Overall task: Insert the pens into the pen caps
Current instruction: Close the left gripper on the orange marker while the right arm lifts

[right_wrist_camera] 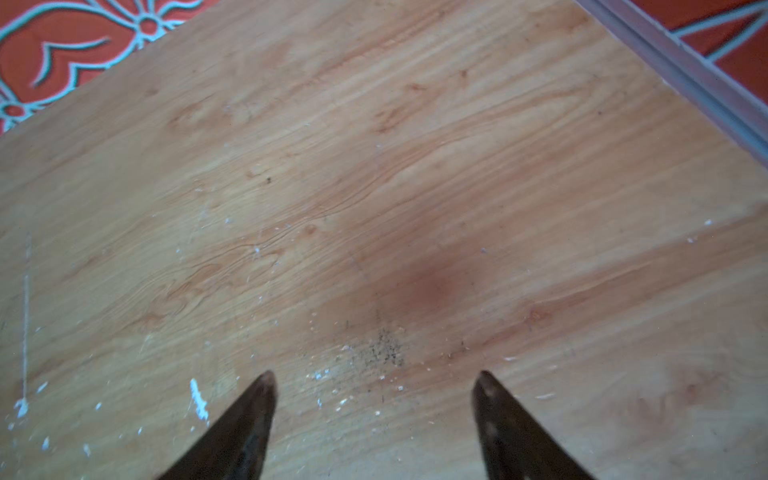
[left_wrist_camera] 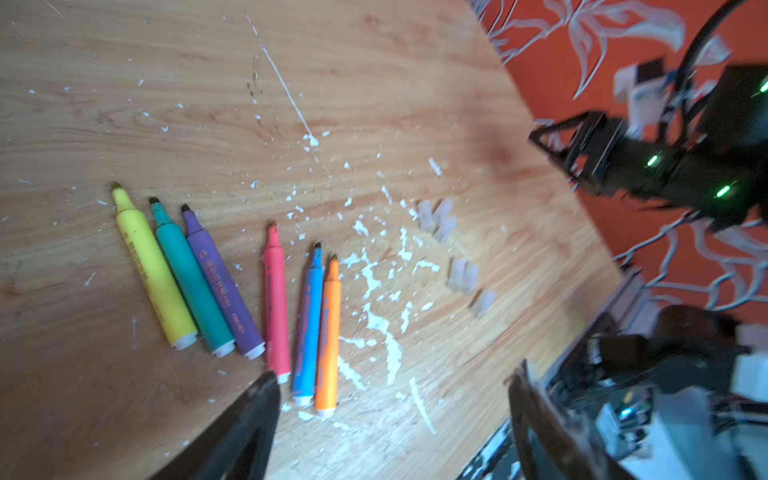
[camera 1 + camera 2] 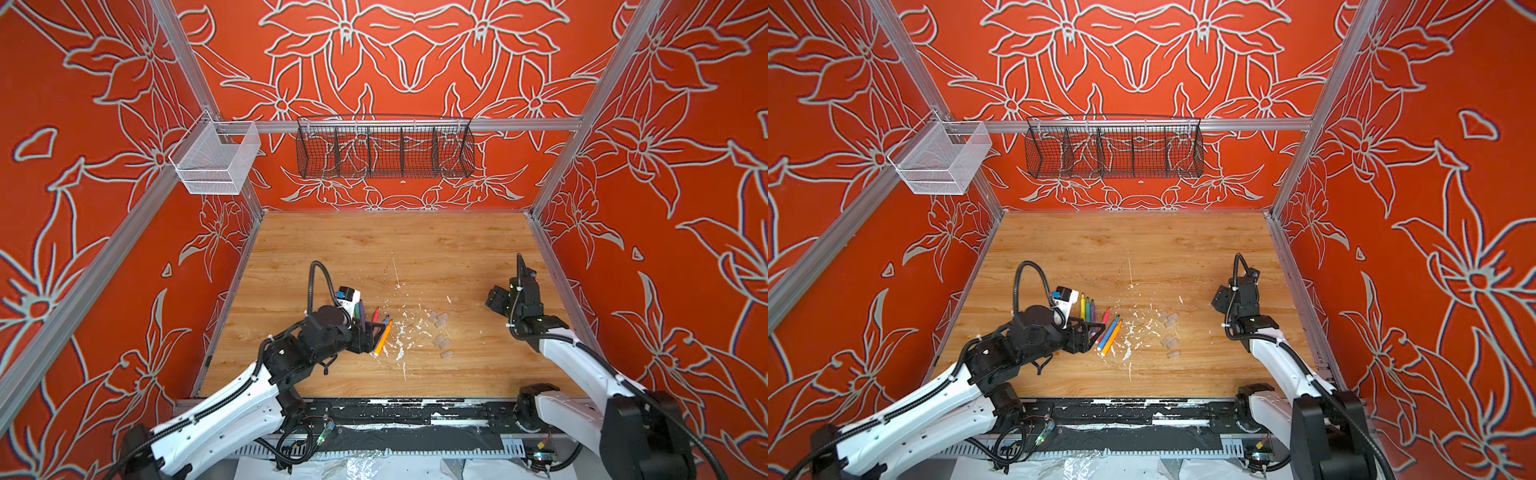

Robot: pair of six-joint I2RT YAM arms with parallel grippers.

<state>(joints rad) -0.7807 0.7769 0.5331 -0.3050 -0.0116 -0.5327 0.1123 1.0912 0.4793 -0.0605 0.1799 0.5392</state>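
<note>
Wood-grain tabletop [image 1: 415, 166] carries everything here, and the six felt-tip pens lie flat on it near the left arm, uncapped, their tips pointing toward the back wall. The yellow pen [image 2: 153, 270], green pen [image 2: 191, 282] and purple pen [image 2: 222, 286] lie side by side and touching. The pink pen [image 2: 277, 307] lies alone, and the blue pen [image 2: 309, 328] and orange pen [image 2: 328, 336] are pressed together. The pen caps [image 2: 463, 274], translucent and near-colourless, sit in three small groups among white paint flecks [image 2: 374, 282], between the pens and the right arm. The left gripper [image 2: 392, 378] has its jaws apart around nothing, one finger just beside the pink pen's pale end. The right gripper [image 1: 374, 380] is likewise spread wide over bare wood, well away from the caps. The pens look light and stiff, with smooth round barrels that would probably roll. A pinch across mid-barrel seems safest, leaving the felt tip free. The pink pen looks easiest to single out, since its neighbours crowd each other. The caps look feather-light and slick, easy to flick away, so they are best held by the closed end with the mouth left open.
</note>
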